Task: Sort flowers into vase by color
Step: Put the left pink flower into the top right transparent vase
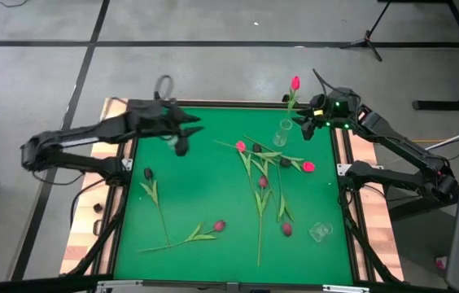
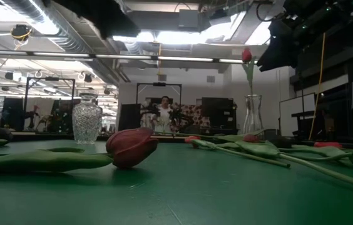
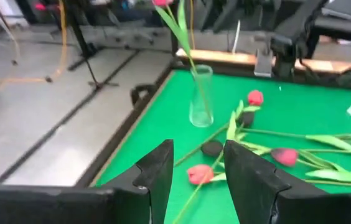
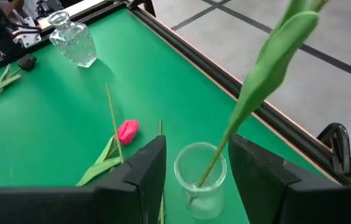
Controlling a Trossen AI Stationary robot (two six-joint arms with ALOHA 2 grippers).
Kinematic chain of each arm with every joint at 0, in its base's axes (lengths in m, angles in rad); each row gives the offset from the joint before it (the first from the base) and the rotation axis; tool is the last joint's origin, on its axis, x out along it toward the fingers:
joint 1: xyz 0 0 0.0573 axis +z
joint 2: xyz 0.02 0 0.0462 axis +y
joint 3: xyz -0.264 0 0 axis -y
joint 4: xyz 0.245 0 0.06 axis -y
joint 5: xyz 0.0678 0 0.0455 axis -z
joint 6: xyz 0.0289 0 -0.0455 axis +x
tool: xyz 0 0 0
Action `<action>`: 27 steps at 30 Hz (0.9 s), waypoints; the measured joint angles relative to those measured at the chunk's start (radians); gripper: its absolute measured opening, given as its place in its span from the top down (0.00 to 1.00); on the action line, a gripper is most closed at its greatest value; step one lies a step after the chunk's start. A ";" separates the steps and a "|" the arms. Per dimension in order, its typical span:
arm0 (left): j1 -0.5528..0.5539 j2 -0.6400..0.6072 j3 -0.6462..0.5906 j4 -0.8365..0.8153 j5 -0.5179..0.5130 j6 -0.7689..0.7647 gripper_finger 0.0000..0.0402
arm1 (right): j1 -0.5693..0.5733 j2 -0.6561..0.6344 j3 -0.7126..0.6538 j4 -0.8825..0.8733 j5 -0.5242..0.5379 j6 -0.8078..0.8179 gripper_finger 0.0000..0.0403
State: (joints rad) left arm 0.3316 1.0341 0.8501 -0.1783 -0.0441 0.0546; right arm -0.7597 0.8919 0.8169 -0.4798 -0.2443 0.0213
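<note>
A pink tulip [image 4: 269,68] is seen standing in the slim clear vase [image 4: 200,180] at the far right of the green bench [image 1: 213,171], its stem leaning on the rim and its head [image 1: 295,82] reaching out past the far edge; the right gripper [image 1: 311,116] is held just over that vase with its jaws parted to either side of the glass and nothing between them but the stem, so the flower is judged to have been let go. The left gripper [image 1: 182,133] is held over the far left of the bench beside the faceted vase [image 2: 87,122], jaws part open and empty.

The other flowers are left lying on the bench: a loose tangle at the middle right with pink heads [image 1: 308,166] and dark heads [image 1: 256,149] mixed and stems crossed; a dark tulip [image 1: 147,173] at the left; a maroon tulip [image 1: 219,225] nearer the front; a small glass [image 1: 320,232] is seen at the near right.

The step in hand is judged to be the retreat from the placed flower; it is best done straight upward, jaws kept apart, so that neither leaf nor rim is caught and the light vase is not tipped; the next pink stem is best taken at a part lying clear of its neighbours, so that the dark ones are not dragged along.
</note>
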 joint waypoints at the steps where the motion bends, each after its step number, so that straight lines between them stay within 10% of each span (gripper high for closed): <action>1: -0.008 0.038 0.000 0.018 0.000 -0.005 0.66 | 0.000 -0.002 0.000 -0.003 0.000 0.001 0.57; 9: -0.135 0.222 0.000 0.034 0.037 -0.051 0.66 | 0.000 -0.007 0.000 -0.064 0.000 0.005 0.57; 17: -0.296 0.144 0.000 0.055 -0.067 -0.175 0.66 | 0.010 -0.007 0.000 -0.111 -0.142 0.133 0.57; 27: -0.392 -0.066 0.001 0.059 -0.175 -0.186 0.66 | 0.411 0.028 0.000 -0.067 0.010 0.336 0.57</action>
State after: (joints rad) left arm -0.0602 0.9683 0.8513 -0.1191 -0.2192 -0.1314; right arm -0.3487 0.9196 0.8169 -0.5473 -0.2344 0.3572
